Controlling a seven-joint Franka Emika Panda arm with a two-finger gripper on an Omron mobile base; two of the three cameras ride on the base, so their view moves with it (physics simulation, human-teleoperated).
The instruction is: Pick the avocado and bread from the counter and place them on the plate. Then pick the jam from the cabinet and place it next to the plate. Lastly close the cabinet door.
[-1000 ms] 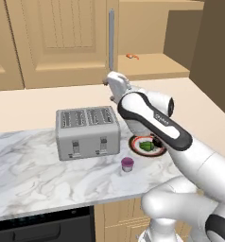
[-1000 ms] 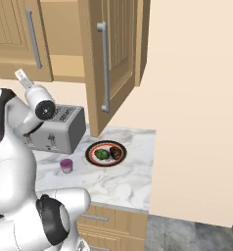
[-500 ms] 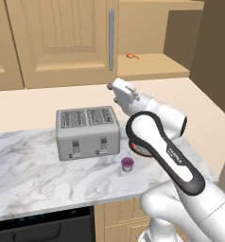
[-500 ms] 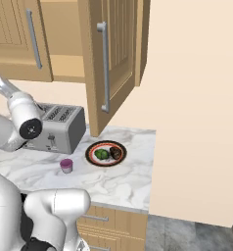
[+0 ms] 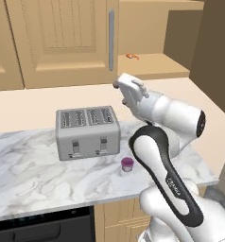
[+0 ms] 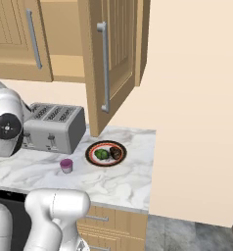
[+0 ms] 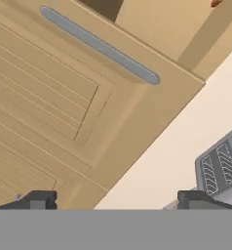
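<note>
My gripper (image 5: 124, 86) hovers open and empty above the toaster, in front of the cabinet; its dark fingertips (image 7: 38, 200) stand wide apart, facing a closed door's panel and bar handle (image 7: 101, 46). The plate (image 6: 92, 148) sits on the counter (image 6: 123, 181) with the green avocado (image 6: 102, 154) and the brown bread (image 6: 115, 154) on it. The purple jam (image 5: 127, 164) stands on the marble just left of the plate (image 6: 66, 165). The cabinet (image 5: 152, 28) is open, its door (image 6: 113, 63) swung out over the counter. My arm hides the plate in the left base view.
A silver toaster (image 5: 88, 131) stands on the counter behind the jam, and its slots show at the edge of the hand view (image 7: 222, 168). A tiny orange item (image 5: 132, 56) lies on the cabinet shelf. The counter ends at a wall on the right.
My arm has folded, its dark-banded link swinging down in front of the plate in the left base view. The hand drifted slightly right in front of the cabinet. The things on the counter stayed put.
</note>
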